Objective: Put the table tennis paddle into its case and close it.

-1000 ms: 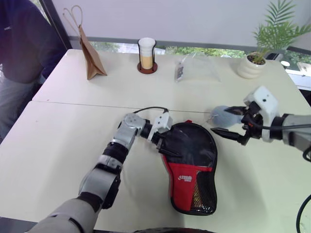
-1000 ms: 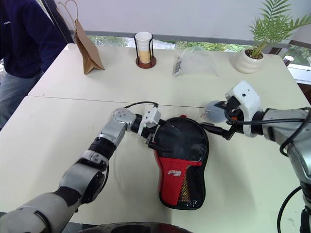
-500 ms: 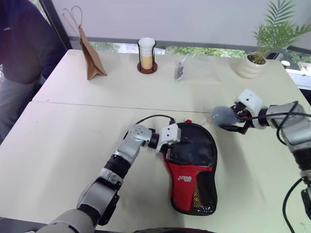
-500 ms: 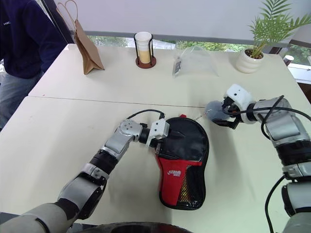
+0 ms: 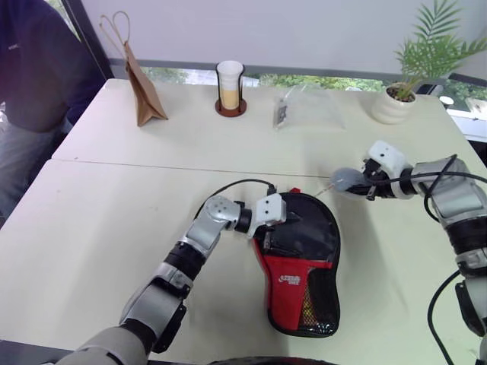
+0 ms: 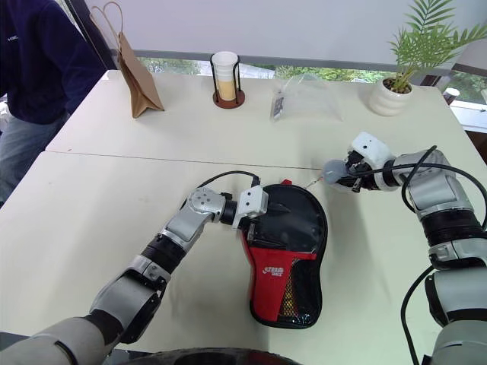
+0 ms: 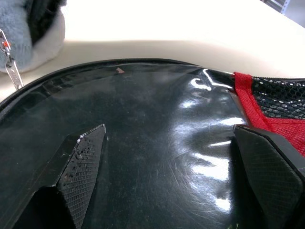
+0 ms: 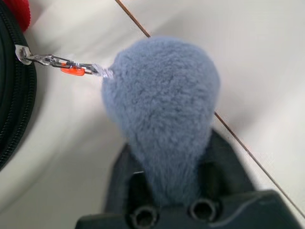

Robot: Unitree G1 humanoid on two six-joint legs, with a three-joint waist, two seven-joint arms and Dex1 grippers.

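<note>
The case [image 5: 300,258] lies flat on the near table: a black paddle-shaped pouch with a red panel and a mesh pocket. The table tennis paddle is hidden. My left gripper [image 7: 167,164] is open, its two fingers spread just above the case's glossy black round part at its left edge [image 5: 264,232]. A grey fluffy pom-pom [image 8: 162,109] hangs from the case's zip pull by a short metal chain [image 8: 57,62], just right of the case's top. My right gripper [image 5: 361,185] is shut on that pom-pom.
On the far table stand a brown paper bag [image 5: 142,91], a cup in a dark holder [image 5: 230,85], a clear plastic bag [image 5: 306,108] and a potted plant [image 5: 396,100]. A person [image 5: 30,68] stands at the far left. A seam [image 5: 114,163] divides the two tabletops.
My right gripper, open a second ago, has reached down to the pom-pom and shut on it. My left gripper has sunk slightly and shifted right onto the case's edge.
</note>
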